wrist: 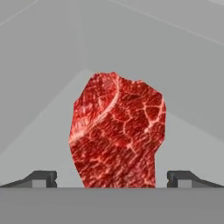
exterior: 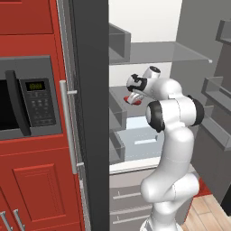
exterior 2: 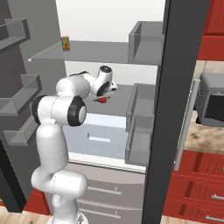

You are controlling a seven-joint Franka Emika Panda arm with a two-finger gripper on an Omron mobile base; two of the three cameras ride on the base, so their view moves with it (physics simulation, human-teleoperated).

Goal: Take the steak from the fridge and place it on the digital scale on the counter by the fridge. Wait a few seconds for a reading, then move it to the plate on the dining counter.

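- Far left, the red cabinets and the microwave sit out of play; the action is past the silver bar handle, inside the open fridge.
- Moving right, the tool is reaching in over a middle shelf, with the steak showing red right at its tip.
- In the hand view the steak sits dead centre, 1 dark fingertip well out on each side, so the jaws stand wide and grip nothing yet.
- The job now, I'd say: push in until the fingers flank the meat's middle, then close evenly (it's lumpy, so a tip pinch may slip).
- From the right side, the tool hangs just beside a grey door bin; lifting straight back out should avoid clipping it.
- Furthest right waits the toaster oven on the bench.
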